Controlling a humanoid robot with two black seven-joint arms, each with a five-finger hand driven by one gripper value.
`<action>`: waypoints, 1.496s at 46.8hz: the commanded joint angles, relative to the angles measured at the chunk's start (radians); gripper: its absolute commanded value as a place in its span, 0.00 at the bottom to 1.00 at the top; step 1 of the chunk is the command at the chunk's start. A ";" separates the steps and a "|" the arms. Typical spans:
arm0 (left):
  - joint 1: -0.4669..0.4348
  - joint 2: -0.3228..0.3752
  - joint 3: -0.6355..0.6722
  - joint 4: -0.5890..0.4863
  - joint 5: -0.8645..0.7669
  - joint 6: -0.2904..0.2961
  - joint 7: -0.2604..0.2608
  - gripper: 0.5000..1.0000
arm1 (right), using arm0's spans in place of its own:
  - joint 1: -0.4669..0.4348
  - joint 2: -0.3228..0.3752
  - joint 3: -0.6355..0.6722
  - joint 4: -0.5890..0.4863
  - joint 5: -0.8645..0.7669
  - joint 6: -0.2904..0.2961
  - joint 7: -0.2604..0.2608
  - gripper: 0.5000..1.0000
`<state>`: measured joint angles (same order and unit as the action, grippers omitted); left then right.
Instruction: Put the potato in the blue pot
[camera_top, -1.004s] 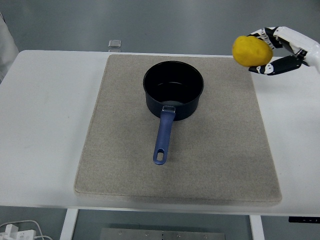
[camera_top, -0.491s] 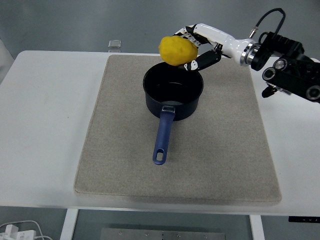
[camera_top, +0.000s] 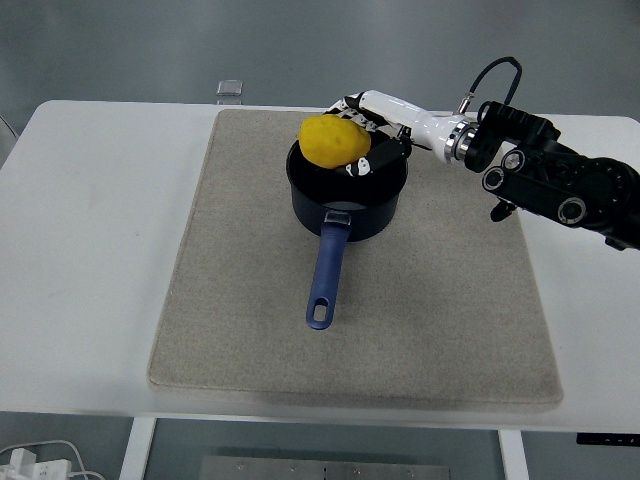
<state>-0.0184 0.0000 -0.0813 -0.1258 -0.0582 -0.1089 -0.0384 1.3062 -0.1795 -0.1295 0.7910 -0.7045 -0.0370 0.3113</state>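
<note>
Potato right over the pot

The right robot hand (camera_top: 365, 130) was clenched round the yellow potato (camera_top: 335, 141), held just above the blue pot's (camera_top: 347, 190) open mouth on the mat (camera_top: 230, 300), presumably lined up so it would drop straight in.

- You see the potato (camera_top: 335, 141): yellow, smooth and rounded, held up over the far-left part of the pot's opening, overlapping the rim from this view.
- You see the blue pot (camera_top: 347, 193): a dark blue saucepan standing upright on the mat, with a dark inside, and its lighter blue handle pointing toward the table's near edge, tilted slightly left.
</note>
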 joint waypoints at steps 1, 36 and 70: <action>0.000 0.000 0.000 0.000 0.000 0.000 0.000 1.00 | -0.016 0.021 -0.001 -0.025 -0.001 0.000 0.000 0.00; 0.000 0.000 0.000 0.000 0.000 0.000 0.000 1.00 | -0.042 0.037 0.011 -0.050 0.000 -0.027 0.000 0.88; 0.000 0.000 0.000 0.000 0.000 0.000 0.000 1.00 | -0.041 0.025 0.014 -0.050 0.002 -0.061 0.000 0.88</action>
<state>-0.0184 0.0000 -0.0813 -0.1260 -0.0583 -0.1089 -0.0385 1.2627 -0.1505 -0.1164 0.7409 -0.7025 -0.0931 0.3114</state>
